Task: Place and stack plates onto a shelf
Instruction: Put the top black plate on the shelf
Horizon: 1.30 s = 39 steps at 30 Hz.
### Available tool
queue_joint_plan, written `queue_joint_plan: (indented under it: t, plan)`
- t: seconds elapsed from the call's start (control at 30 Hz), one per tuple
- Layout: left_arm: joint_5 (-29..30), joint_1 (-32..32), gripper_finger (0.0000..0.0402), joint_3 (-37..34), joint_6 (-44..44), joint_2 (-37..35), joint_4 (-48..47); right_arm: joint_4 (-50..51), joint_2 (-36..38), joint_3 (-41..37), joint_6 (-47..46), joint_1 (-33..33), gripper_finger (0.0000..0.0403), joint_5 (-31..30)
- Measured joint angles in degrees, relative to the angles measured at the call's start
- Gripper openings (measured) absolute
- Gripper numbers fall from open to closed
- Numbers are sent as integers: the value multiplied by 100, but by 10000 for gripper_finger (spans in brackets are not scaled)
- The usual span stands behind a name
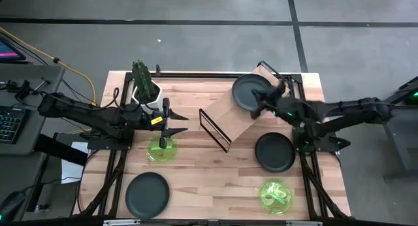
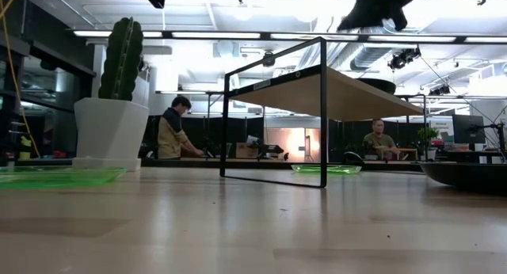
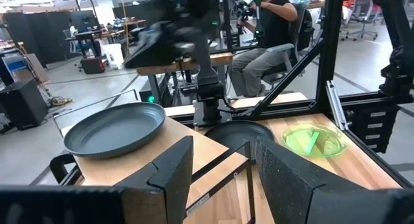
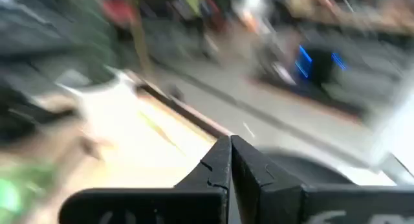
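Left gripper [image 1: 175, 121] is hanging over the table's [image 1: 215, 180] left half with its fingers [image 3: 169, 169] spread apart and nothing between them, behind and to the right of a green plate [image 1: 160, 149] that is lying flat on the wood. Right gripper [image 1: 260, 103] is reaching in from the other side with its fingers [image 4: 217, 166] pressed together, empty, and is sitting over the dark plate [image 1: 251, 92] on the shelf [image 1: 236, 112].

Nearest the front edge, a dark plate [image 1: 147, 193] is resting at the left and a second green plate [image 1: 275, 195] at the right, well apart from each other. Just behind that green one, another dark plate [image 1: 274, 151] is lying on the table beside the right arm's base.

Farther back, the shelf is standing at an angle across the middle of the table, its wooden board raised on thin black wire legs [image 2: 322, 116]. One dark plate is sitting on the board's far end, and the left wrist view is showing it flat on the board [image 3: 115, 127]. No other plate is sitting on it.

At the far left corner, a white pot [image 2: 111, 131] holding a cactus [image 1: 144, 79] is standing upright just behind the left gripper. Beyond the table, two people [image 2: 173, 130] are sitting at desks in the room.
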<state>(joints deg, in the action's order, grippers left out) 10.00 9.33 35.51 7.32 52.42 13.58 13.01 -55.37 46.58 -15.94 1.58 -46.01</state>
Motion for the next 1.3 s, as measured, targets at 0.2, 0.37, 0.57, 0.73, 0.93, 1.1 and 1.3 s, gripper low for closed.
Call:
queue_joint_plan:
  t: [0.2,0.37,0.57,0.73,0.93,1.1,1.3]
  plan:
    - [2,21,158,0,32,0,20,2951,-1148,1487,-1235,-1276,0,1362]
    - [2,21,158,0,32,0,78,3524,-1956,1803,-700,-2077,0,2276]
    - [2,21,158,0,29,0,58,3453,-2160,1820,-431,-2720,0,2657]
    - [2,21,158,2,28,4,4,3481,-2104,1826,-561,-3004,0,2626]
    - [2,21,158,4,25,4,9,3479,-2149,1826,-608,-3044,0,3064]
    - [2,21,158,4,27,4,7,3532,-2156,1826,-602,-2994,0,3137]
    - [2,21,158,4,25,4,7,3692,-2156,1826,-475,-2994,0,3147]
